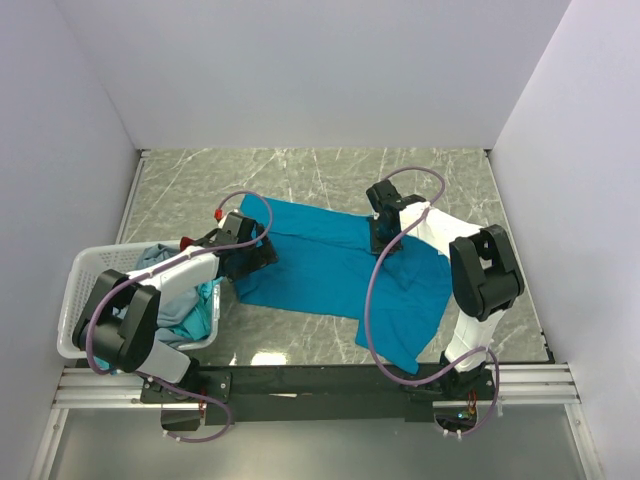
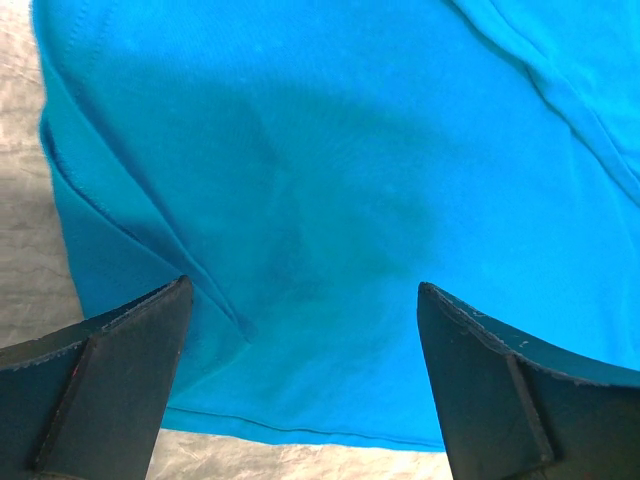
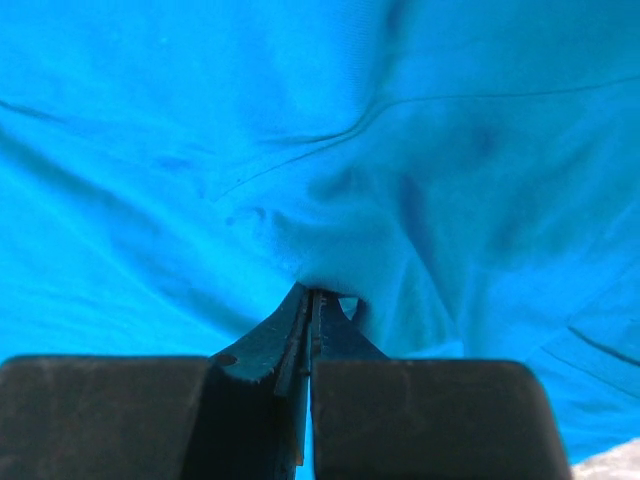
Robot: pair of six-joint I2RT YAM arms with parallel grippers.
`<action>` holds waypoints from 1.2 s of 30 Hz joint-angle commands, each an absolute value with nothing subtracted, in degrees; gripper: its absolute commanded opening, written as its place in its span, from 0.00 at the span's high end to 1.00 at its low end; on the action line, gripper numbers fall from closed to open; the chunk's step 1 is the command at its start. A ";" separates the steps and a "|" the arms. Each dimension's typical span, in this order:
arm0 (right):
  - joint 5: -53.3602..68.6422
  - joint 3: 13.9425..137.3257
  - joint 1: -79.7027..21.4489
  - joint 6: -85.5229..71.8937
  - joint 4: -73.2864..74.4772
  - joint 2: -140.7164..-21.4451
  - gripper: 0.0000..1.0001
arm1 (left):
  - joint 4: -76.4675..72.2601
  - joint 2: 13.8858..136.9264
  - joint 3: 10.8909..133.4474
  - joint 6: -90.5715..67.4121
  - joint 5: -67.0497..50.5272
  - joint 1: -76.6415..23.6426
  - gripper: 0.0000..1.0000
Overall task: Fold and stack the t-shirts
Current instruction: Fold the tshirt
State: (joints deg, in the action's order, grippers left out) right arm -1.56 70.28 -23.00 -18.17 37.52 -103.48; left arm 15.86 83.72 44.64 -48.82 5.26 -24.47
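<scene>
In the middle of the grey marbled table (image 1: 300,175), you have the bright teal-blue t-shirt (image 1: 330,270) lying spread out, mostly flat, with a sleeve or corner trailing toward the near right edge. Your right gripper (image 3: 312,292) is down on the shirt's far right part, its jaws pressed fully together with a small tuck of the blue cloth pinched between the tips; creases in the fabric run toward that pinch. Your left gripper (image 2: 305,288) hangs over the shirt's left side with its jaws spread as wide as they go and nothing between them. From the left wrist view you see the shirt's hem and a strip of bare table just below the two dark fingers (image 2: 110,370). At the table's left edge sits the white lattice basket (image 1: 90,258), and in it you have a grey-blue shirt (image 1: 160,258) heaped beside a teal shirt (image 1: 203,315), both crumpled and unfolded.
</scene>
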 commanded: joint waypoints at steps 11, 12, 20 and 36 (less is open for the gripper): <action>-7.83 73.39 -23.29 -17.41 40.52 -104.76 0.86 | 17.75 84.29 47.02 -48.87 11.42 -24.70 0.01; -7.04 73.30 -23.20 -17.23 40.26 -104.77 0.86 | 17.75 84.37 47.02 -48.95 11.51 -24.70 0.01; -5.72 72.34 -23.29 -16.44 40.08 -105.03 0.79 | 18.19 84.29 47.02 -48.78 12.39 -24.70 0.01; -4.66 67.85 -23.29 -15.91 39.02 -102.57 0.73 | 18.19 84.37 47.11 -48.60 12.48 -24.70 0.01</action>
